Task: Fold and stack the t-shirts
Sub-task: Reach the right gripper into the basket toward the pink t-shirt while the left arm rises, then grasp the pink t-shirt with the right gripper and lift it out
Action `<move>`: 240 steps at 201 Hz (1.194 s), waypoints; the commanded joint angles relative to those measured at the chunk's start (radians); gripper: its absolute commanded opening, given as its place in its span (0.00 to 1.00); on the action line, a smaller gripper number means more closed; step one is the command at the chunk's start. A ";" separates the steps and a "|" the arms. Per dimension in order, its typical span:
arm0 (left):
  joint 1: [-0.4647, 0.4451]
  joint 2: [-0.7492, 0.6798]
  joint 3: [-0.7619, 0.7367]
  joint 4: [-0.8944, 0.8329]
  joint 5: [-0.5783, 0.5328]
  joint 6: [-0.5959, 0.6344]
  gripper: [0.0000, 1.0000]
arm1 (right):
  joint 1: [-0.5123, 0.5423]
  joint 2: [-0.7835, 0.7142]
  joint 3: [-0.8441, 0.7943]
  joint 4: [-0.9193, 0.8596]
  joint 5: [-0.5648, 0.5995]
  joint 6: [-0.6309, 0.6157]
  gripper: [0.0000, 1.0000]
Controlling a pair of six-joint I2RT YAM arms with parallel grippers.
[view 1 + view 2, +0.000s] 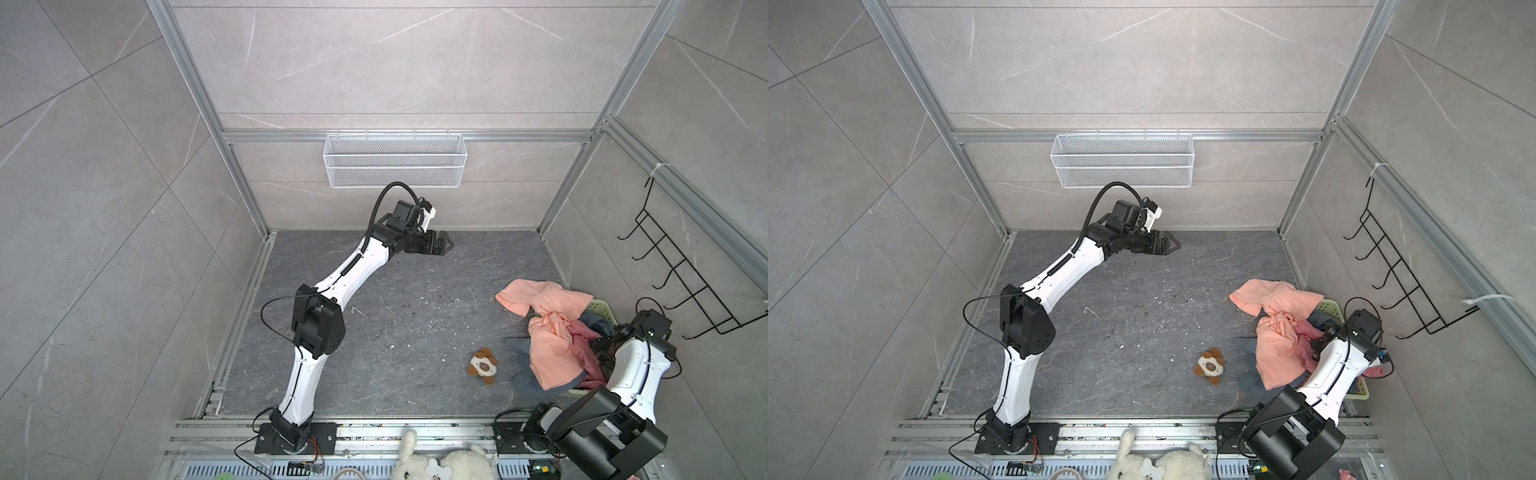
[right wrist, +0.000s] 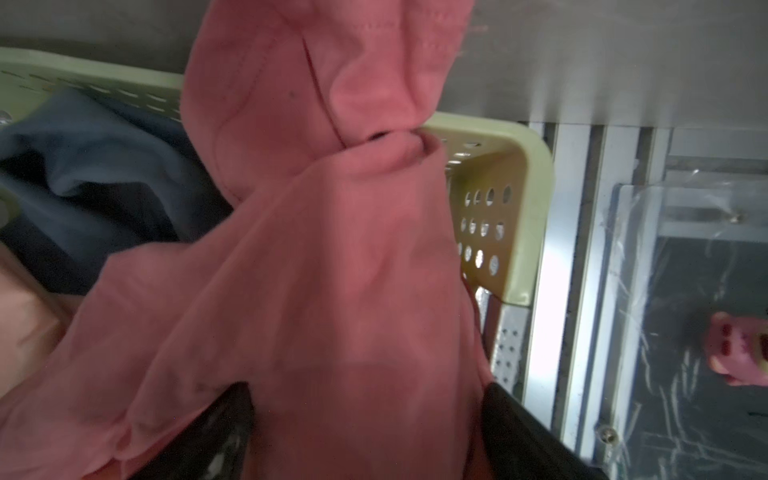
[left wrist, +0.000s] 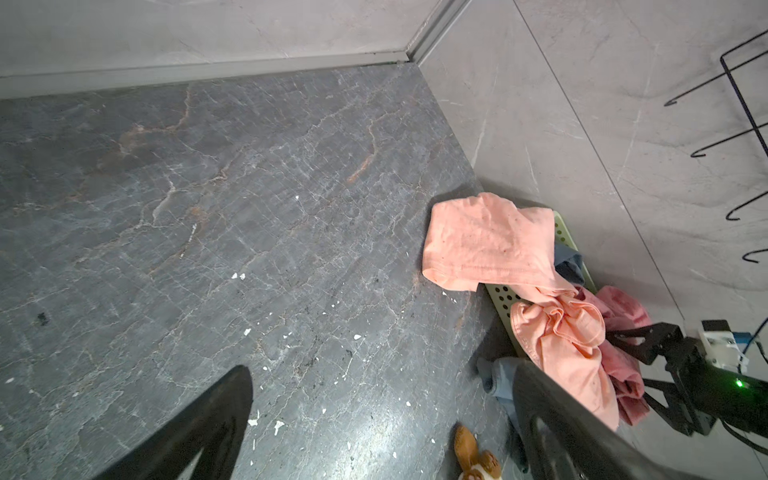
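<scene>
Left gripper (image 1: 446, 246) hovers over the far middle of the table (image 1: 395, 332), jaws wide apart, holding nothing. Right gripper (image 2: 368, 388) is down at the pale green basket (image 2: 523, 208) by the table's right edge. Its 2 fingers (image 2: 519, 424) sit apart on either side of a bunch of the coral-red t-shirt (image 2: 332, 249); we cannot tell if they pinch it. Peach t-shirt (image 1: 548, 345) drapes over the basket rim onto the table. Blue-grey t-shirt (image 2: 83, 166) lies in the basket under both, and part of it spills onto the table. Plush toy (image 1: 482, 365) lies left of the pile, not touching it.
</scene>
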 commanded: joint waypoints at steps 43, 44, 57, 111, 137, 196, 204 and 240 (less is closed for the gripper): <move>-0.029 0.015 0.040 -0.124 0.174 0.061 1.00 | -0.004 0.023 0.002 0.008 -0.026 -0.005 0.27; -0.029 0.014 0.040 -0.125 0.174 0.061 1.00 | -0.004 0.022 0.003 0.008 -0.026 -0.005 0.26; -0.031 0.011 0.040 -0.132 0.180 0.060 1.00 | -0.003 0.006 0.018 -0.004 -0.028 -0.011 0.16; -0.031 0.017 0.052 -0.091 0.202 0.038 1.00 | -0.003 -0.079 0.220 -0.129 -0.042 -0.019 0.00; -0.031 0.024 0.071 -0.077 0.218 0.031 1.00 | -0.004 -0.091 0.337 -0.190 -0.119 -0.020 0.00; -0.024 0.008 0.060 -0.002 0.215 0.015 1.00 | 0.008 -0.168 0.400 -0.155 -0.440 0.141 0.00; -0.022 0.006 0.056 0.016 0.218 0.008 1.00 | 0.015 -0.188 0.393 -0.133 -0.476 0.161 0.00; -0.002 -0.003 0.025 0.134 0.254 -0.065 1.00 | 0.060 -0.242 0.396 0.067 -0.734 0.247 0.00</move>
